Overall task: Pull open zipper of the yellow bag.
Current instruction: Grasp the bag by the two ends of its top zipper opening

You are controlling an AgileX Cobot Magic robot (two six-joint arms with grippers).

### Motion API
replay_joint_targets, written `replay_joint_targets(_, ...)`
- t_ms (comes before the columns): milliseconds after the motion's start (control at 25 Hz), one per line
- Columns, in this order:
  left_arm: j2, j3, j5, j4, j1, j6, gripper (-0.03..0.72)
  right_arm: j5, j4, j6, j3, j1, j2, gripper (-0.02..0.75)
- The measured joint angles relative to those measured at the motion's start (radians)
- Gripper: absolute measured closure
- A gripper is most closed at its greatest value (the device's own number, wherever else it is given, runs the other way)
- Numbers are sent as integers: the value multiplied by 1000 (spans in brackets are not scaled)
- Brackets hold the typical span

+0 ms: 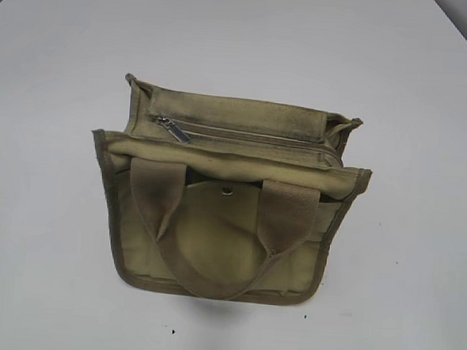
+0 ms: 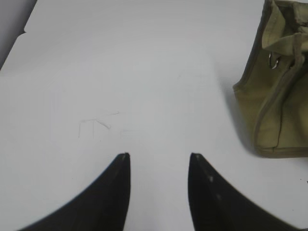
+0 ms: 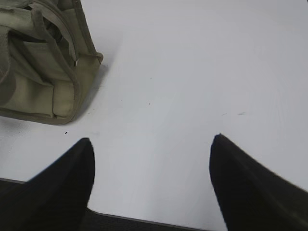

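Observation:
The yellow bag [image 1: 228, 198] stands in the middle of the white table, its flap side toward the exterior camera. Its zipper [image 1: 252, 134] runs along the top panel, with the silver pull tab [image 1: 174, 129] at the left end. Neither arm appears in the exterior view. My left gripper [image 2: 160, 155] hangs open over bare table, and the bag's end [image 2: 279, 86] lies to its upper right, apart from it. Wider open, my right gripper [image 3: 151, 139] holds nothing; the bag [image 3: 43, 62] sits to its upper left.
The white table [image 1: 54, 132] surrounds the bag on all sides. A metal snap [image 1: 227, 191] sits on the bag's front flap, and one webbing handle falls forward over it. The table's near edge [image 3: 144, 220] shows below the right gripper.

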Motion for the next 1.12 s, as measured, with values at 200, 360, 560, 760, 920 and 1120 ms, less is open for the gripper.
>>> replay_joint_targets(200, 0, 0, 0, 0, 0, 0, 375, 0, 0, 0, 0, 0, 0, 164)
replay_joint_targets(360, 0, 0, 0, 0, 0, 0, 375, 0, 0, 0, 0, 0, 0, 164)
replay_joint_targets(560, 0, 0, 0, 0, 0, 0, 375, 0, 0, 0, 0, 0, 0, 164)
replay_joint_targets(760, 0, 0, 0, 0, 0, 0, 375, 0, 0, 0, 0, 0, 0, 164)
replay_joint_targets(920, 0, 0, 0, 0, 0, 0, 375, 0, 0, 0, 0, 0, 0, 164)
replay_joint_targets(1120, 0, 0, 0, 0, 0, 0, 375, 0, 0, 0, 0, 0, 0, 164)
